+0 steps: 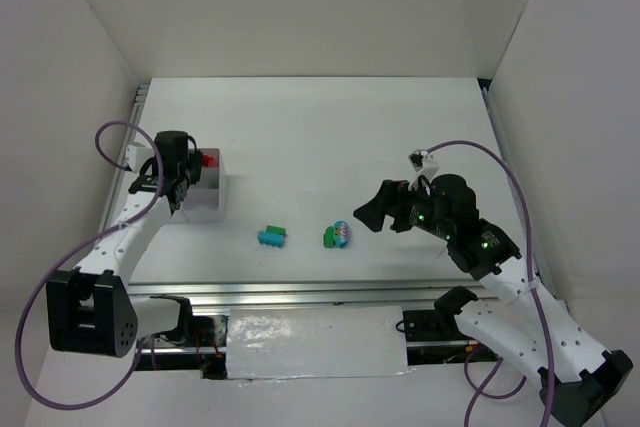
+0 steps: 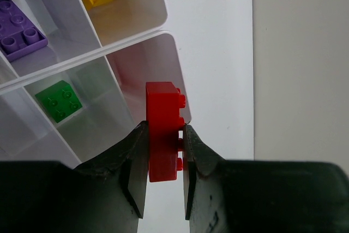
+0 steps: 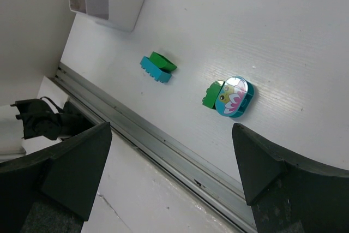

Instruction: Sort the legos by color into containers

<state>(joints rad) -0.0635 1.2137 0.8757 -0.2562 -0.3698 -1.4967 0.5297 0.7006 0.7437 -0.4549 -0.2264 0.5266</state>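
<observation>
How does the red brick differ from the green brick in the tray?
The red brick is clamped in the left claw; the green brick lies loose in a compartment of the organiser tray. The red brick's studs point sideways; the green brick's face up. Both are studded.

A white tabletop (image 1: pixel 330 147) fills the middle of the overhead view. Plain white panels box it in: a back wall (image 1: pixel 300 7), a left wall (image 1: pixel 50 97) and a right wall (image 1: pixel 585 97). A silvery metal rail (image 1: pixel 300 290) runs along its near edge, grooved lengthwise in the right wrist view. Just below the rail lies a shiny, crinkled pale sheet (image 1: pixel 315 342).
</observation>
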